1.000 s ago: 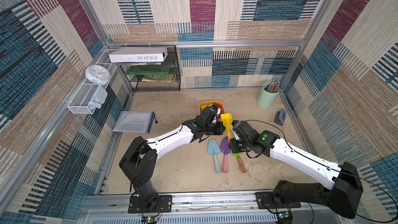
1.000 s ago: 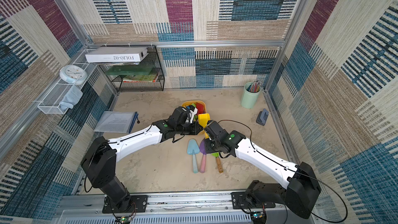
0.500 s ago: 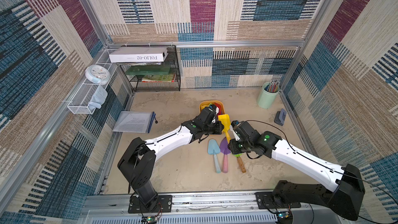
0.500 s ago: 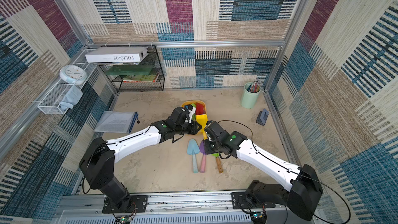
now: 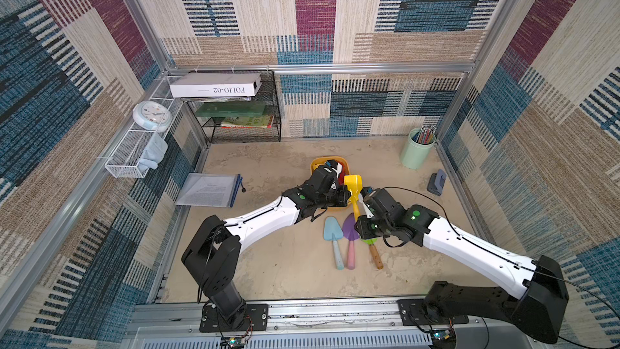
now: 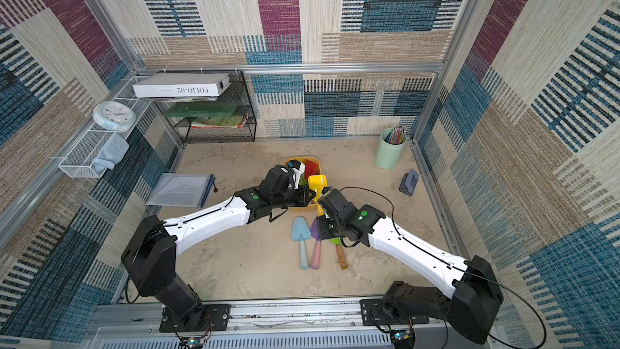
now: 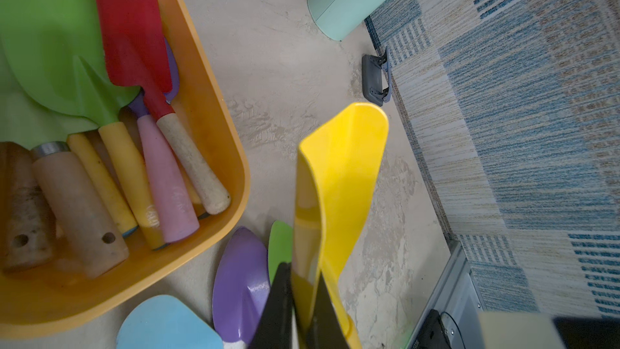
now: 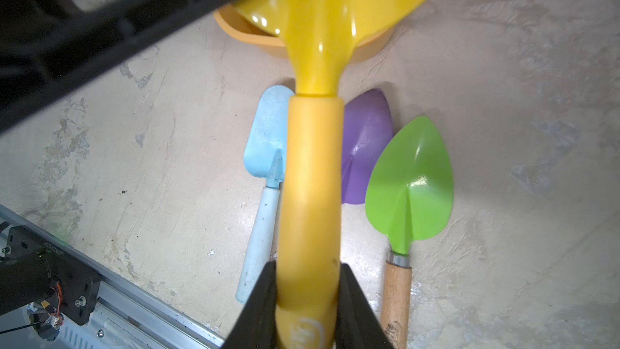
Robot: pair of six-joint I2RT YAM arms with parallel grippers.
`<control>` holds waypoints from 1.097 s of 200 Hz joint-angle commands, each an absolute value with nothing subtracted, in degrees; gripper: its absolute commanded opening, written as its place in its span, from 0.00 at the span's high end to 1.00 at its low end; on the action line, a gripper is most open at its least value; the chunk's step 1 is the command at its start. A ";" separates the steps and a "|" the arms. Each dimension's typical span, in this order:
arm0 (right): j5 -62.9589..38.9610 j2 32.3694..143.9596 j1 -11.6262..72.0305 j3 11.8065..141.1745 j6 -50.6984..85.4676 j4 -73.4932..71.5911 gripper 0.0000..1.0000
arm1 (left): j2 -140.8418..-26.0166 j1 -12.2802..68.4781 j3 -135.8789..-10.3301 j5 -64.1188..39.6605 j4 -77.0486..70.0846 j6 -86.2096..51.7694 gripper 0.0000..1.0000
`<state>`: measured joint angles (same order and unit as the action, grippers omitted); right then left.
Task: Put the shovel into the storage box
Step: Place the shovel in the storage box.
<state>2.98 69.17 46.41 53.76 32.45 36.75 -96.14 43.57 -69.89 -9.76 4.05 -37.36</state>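
A yellow shovel [image 5: 353,184] [image 6: 316,182] hangs above the floor beside the storage box [image 5: 327,160] [image 6: 301,158], a yellow-orange tub. My right gripper [image 8: 307,266] [image 5: 358,210] is shut on its yellow handle [image 8: 313,179]. My left gripper [image 7: 302,268] [image 5: 349,193] is shut on the side edge of its blade [image 7: 342,169], both black fingers pinching the metal. In the left wrist view the storage box [image 7: 214,95] holds several shovels, among them a green one [image 7: 50,45] and a red one [image 7: 131,28].
Three shovels lie side by side on the floor under the grippers: blue [image 5: 332,229], purple [image 5: 350,229] and green with a wooden handle [image 5: 369,241]. A mint pencil cup [image 5: 417,151], a grey punch [image 5: 436,182], a document pouch [image 5: 209,190] and a black wire shelf [image 5: 241,119] stand around.
My left gripper's fingers have closed onto the yellow blade's edge. The right gripper keeps its hold on the handle, and both arms have barely shifted.
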 commanded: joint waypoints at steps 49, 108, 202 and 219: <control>4.39 65.81 46.58 54.16 32.38 36.39 0.53 | -99.59 40.96 -74.67 -2.50 12.30 -30.59 1.00; 5.45 63.33 46.57 51.99 33.48 35.49 0.53 | -103.92 34.47 -81.30 -4.37 15.93 -27.93 1.00; 4.88 64.85 46.57 51.06 33.48 34.10 0.53 | -113.88 28.14 -92.49 -8.93 19.53 -25.94 1.00; 4.84 65.04 46.58 51.02 33.78 34.02 0.53 | -115.33 27.70 -93.65 -9.58 19.24 -26.23 1.00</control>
